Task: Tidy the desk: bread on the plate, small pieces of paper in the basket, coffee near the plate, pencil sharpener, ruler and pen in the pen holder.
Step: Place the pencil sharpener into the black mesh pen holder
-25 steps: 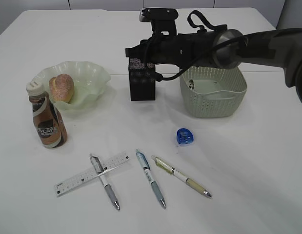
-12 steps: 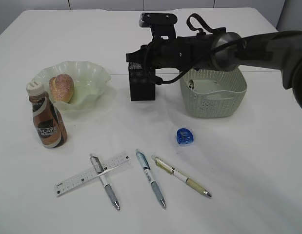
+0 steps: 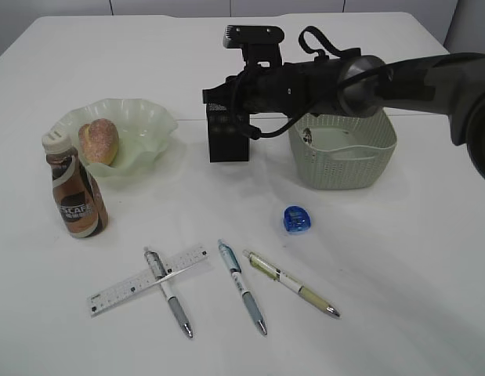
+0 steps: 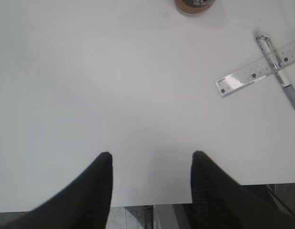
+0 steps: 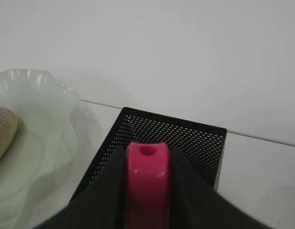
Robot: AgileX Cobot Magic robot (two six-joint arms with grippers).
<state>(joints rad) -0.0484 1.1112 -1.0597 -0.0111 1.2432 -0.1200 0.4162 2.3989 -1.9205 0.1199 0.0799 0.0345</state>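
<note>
My right gripper (image 5: 147, 155) is shut on a pink pencil sharpener (image 5: 147, 183), held just above the open top of the black dotted pen holder (image 3: 228, 135). In the exterior view the right gripper (image 3: 213, 98) covers the holder's top edge. A blue pencil sharpener (image 3: 296, 219) lies on the desk (image 3: 399, 258). The clear ruler (image 3: 146, 278) lies across one pen (image 3: 168, 291), with two more pens (image 3: 242, 286) beside it. The bread (image 3: 99, 141) sits in the wavy plate (image 3: 144, 117), the coffee (image 3: 75, 192) standing beside it. My left gripper (image 4: 151, 155) hangs open over bare desk.
The perforated basket (image 3: 344, 153) stands right of the pen holder, under the right arm; a small dark scrap shows at its inner left wall. In the left wrist view the desk's near edge (image 4: 152, 202) runs just under the fingers.
The right gripper with the pink sharpener has sunk a little over the pen holder. Nothing else has moved.
</note>
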